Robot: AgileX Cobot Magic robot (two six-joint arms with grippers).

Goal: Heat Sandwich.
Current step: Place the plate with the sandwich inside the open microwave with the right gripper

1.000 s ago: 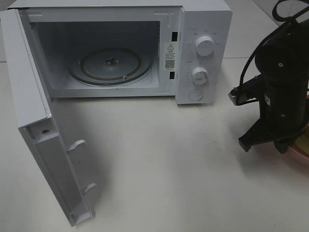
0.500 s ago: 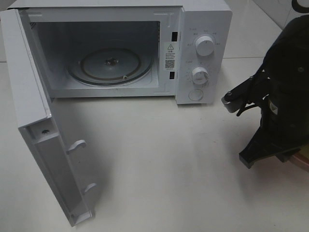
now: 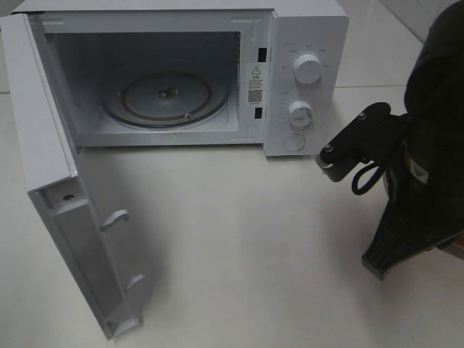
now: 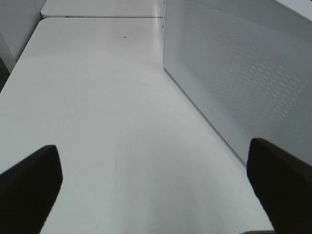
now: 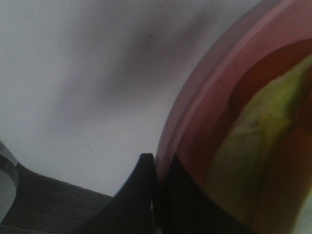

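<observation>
While blur is making the close view hard to read, the right fingers [image 5: 141, 195] are seemingly clenching the rim of the pink plate [image 5: 195, 117], which is carrying the sandwich [image 5: 253, 146] at the high view's right edge. The left fingers [image 4: 29, 183] are hanging wide apart over the counter [image 4: 97, 97]. Farther back, upper left, the microwave [image 3: 308, 29] is standing with its door [image 3: 51, 181] open.

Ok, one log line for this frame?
right gripper: shut on pink plate rim | sandwich: on that plate | left gripper: open, empty | microwave door: open | turntable: bare
</observation>
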